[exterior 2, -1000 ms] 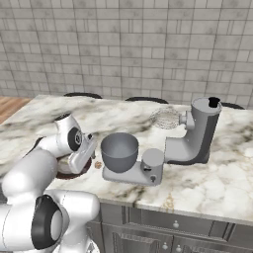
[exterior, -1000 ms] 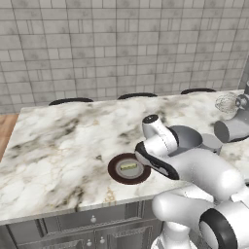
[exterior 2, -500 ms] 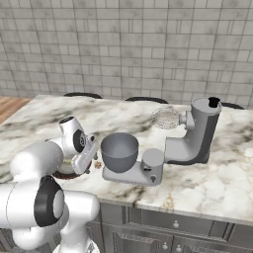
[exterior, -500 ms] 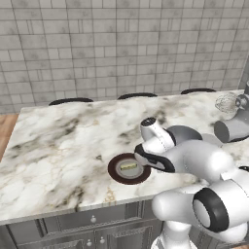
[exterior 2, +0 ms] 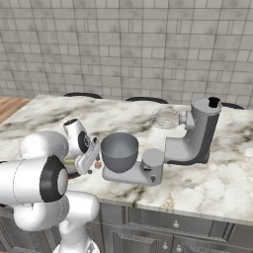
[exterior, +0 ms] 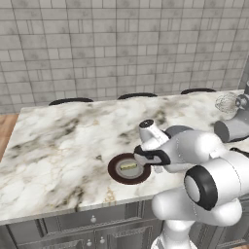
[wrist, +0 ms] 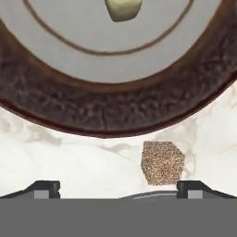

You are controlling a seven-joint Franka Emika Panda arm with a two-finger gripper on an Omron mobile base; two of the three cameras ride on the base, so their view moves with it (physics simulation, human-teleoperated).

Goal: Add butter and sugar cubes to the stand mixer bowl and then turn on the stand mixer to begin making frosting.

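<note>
The gripper stands wide open and empty, low over bare marble, one sugar cube, tan and speckled, just inside its right fingertip. The cube lies just off the plate rim; the pale butter sits on that plate. Since earlier, the arm's elbow has risen. The stand mixer bowl stands beyond the plate.

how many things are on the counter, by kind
stand mixer: 1
stand mixer bowl: 1
plate: 1
butter stick on the plate: 1
sugar cube seen beside the plate: 1
total: 5
</note>
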